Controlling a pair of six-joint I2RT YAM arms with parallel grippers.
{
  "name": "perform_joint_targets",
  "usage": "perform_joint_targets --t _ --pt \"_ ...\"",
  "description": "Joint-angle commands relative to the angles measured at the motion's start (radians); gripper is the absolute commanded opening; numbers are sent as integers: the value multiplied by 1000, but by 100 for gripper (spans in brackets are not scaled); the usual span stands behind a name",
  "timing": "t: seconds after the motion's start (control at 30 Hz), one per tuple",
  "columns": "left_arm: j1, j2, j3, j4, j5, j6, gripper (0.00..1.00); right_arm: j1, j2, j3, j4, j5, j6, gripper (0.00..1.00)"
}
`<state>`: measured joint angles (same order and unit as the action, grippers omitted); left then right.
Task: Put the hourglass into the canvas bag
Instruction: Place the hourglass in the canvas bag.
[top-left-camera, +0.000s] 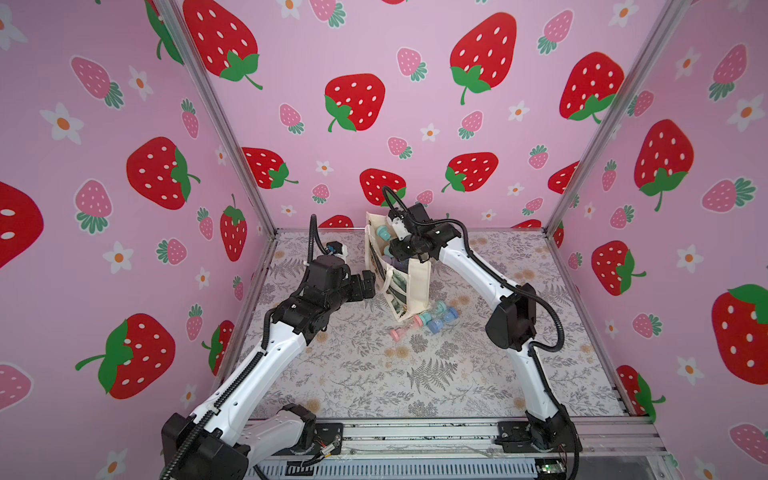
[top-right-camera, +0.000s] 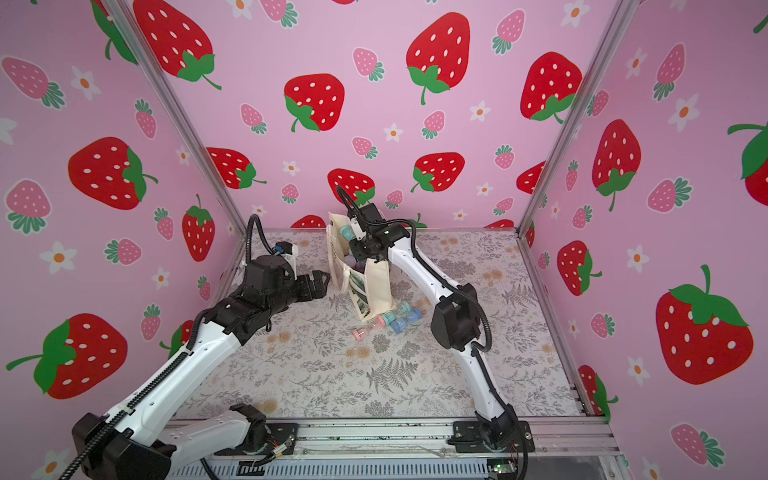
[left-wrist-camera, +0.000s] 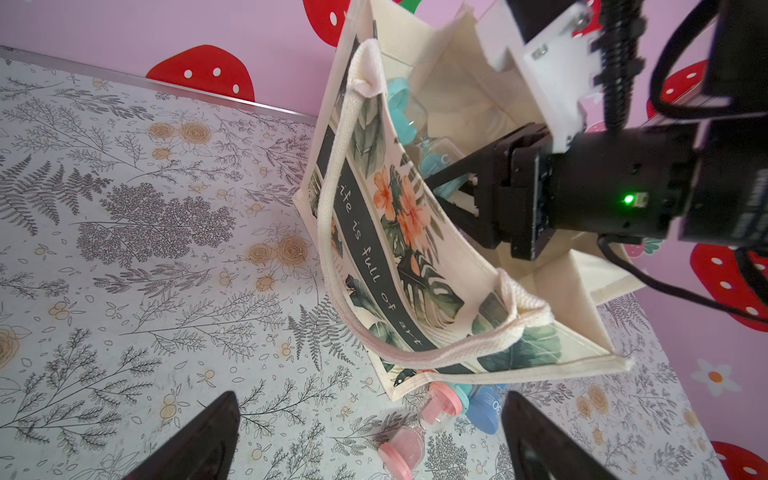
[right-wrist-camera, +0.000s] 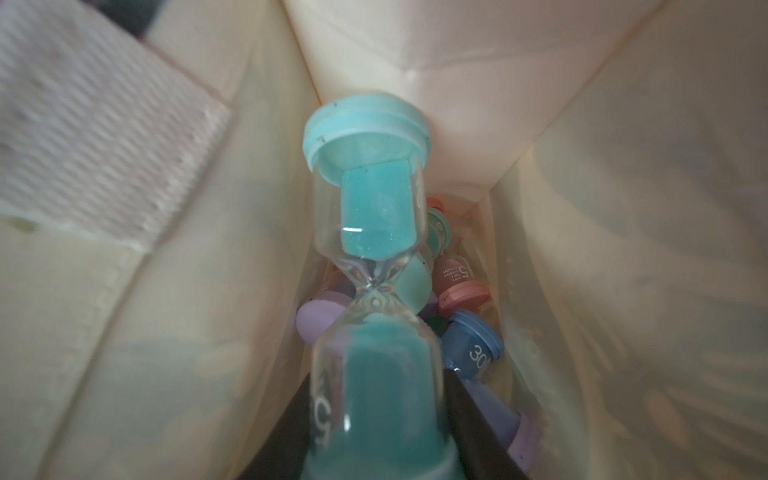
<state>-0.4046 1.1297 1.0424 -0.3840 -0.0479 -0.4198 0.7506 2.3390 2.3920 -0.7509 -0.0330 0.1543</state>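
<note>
- Inside the canvas bag (top-left-camera: 417, 282), toward the far edge of the table (top-left-camera: 457, 374), the right gripper (right-wrist-camera: 380, 449) clamps a teal hourglass (right-wrist-camera: 365, 216), not yet released.
- Left gripper (left-wrist-camera: 370, 415) gapes empty beside the bag.
- Other hourglasses (top-left-camera: 432, 320) lie outside.

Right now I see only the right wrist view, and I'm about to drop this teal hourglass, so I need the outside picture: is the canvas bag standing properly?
Observer: Yes. The canvas bag stands upright on its base, toward the back of the table.
Operator: Is the left arm bracing it?
Observer: No. The left gripper hangs open close to the bag's printed front; I see no contact.
Operator: Are any hourglasses outside the bag?
Observer: Three lie on the table by the bag's base: a pink hourglass, a teal-capped hourglass and a blue hourglass.
</note>
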Motion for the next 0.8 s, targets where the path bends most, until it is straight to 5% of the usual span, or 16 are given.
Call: perform_joint_targets --t 0.0,0.57,0.77 --pt "11 5 29 22 20 -4 99 3 30 41 -30 18 -98 38" --pt "17 -10 10 37 33 -16 99 19 41 41 -1 56 -131 51" --pt "17 -16 17 36 45 -17 99 19 -19 36 10 62 -138 68"
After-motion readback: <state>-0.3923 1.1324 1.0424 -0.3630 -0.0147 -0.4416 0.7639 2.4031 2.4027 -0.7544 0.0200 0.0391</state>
